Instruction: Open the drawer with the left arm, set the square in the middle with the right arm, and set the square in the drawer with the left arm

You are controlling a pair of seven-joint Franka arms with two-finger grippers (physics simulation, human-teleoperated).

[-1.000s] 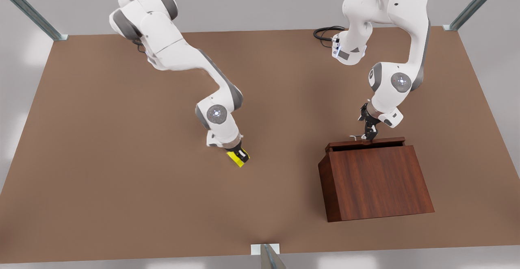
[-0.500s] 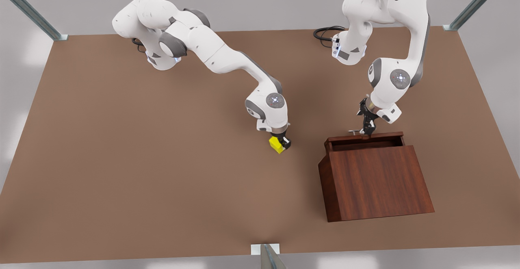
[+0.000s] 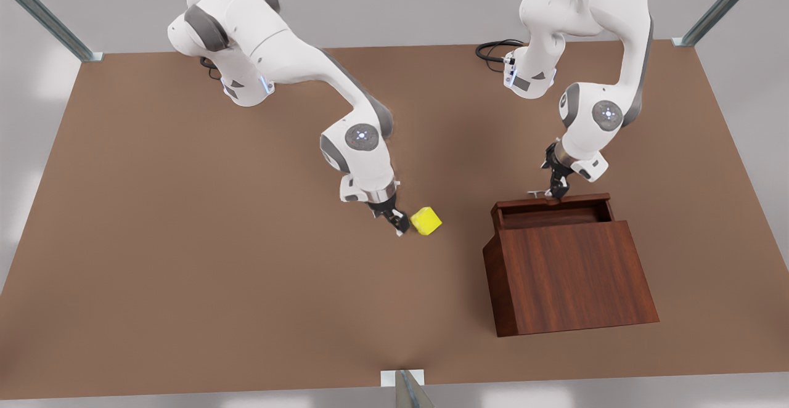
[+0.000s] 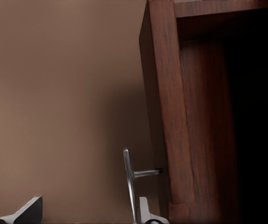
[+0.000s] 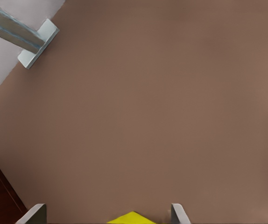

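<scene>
Just beside the right hand [image 3: 397, 223], on the side toward the wooden box [image 3: 570, 278], the square [image 3: 426, 220] sat on the tabletop [image 3: 185, 241]. Half a second before, the hand had been clamped on it; now its fingers [image 5: 179, 213] stood apart and empty, with the square's yellow corner [image 5: 131, 218] between them in the right wrist view. That hand had drawn back toward the front view's left and the square stayed where it was set down, roughly at the middle of the tabletop. The right arm [image 3: 290, 69] had also changed shape: its elbow folded back and the forearm now dropped steeply to the wrist, with the hand tilted toward the square.

Farther off, the left hand [image 3: 556, 187] hung at the drawer [image 3: 551, 211], at the silver bar handle [image 3: 535, 193]. In the left wrist view its fingers [image 4: 26, 212] stood apart on either side of the handle [image 4: 130, 186], and I could not tell whether they touched it. The drawer stood further out of the box than a second before, its dark inside open to view. The left arm [image 3: 607, 57] was bent down over the box's far end, its wrist a little higher than earlier.
</scene>
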